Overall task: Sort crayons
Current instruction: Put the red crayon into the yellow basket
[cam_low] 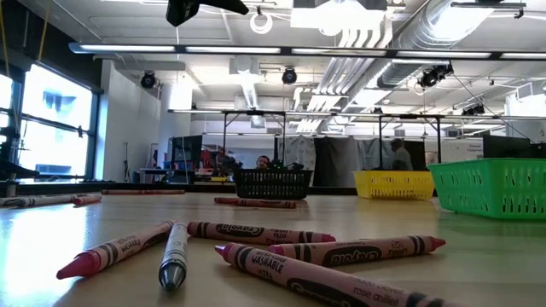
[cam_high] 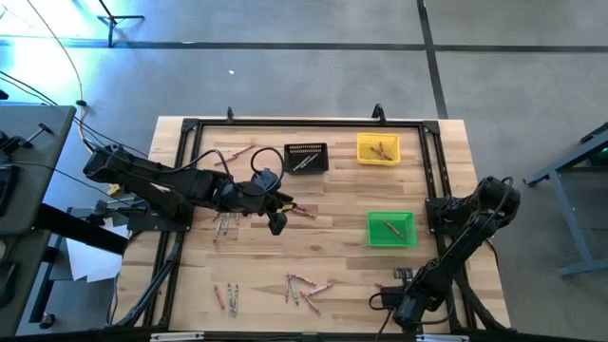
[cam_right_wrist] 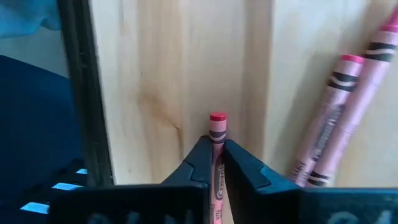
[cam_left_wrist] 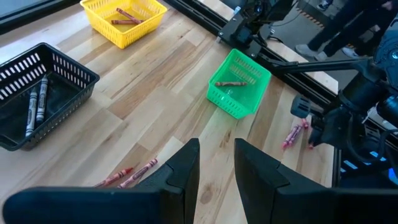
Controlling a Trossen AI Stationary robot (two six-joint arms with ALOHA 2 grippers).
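Pinched between the right gripper's (cam_right_wrist: 216,163) fingers is a pink crayon (cam_right_wrist: 217,134), two more crayons (cam_right_wrist: 339,118) just beside it; left gripper (cam_left_wrist: 216,163) hovers parted above loose crayons (cam_left_wrist: 127,175), holding nothing

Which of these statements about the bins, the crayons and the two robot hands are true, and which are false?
1. The right hand is shut on a thin reddish-pink crayon. True.
2. The left hand holds a crayon. False: its fingers are open with nothing between them.
3. The small green plastic bin holds one crayon. True.
4. The small black mesh bin holds orange-brown crayons. False: grey ones lie in it.
5. The small yellow plastic bin has nothing in it. False: it holds a few crayons.
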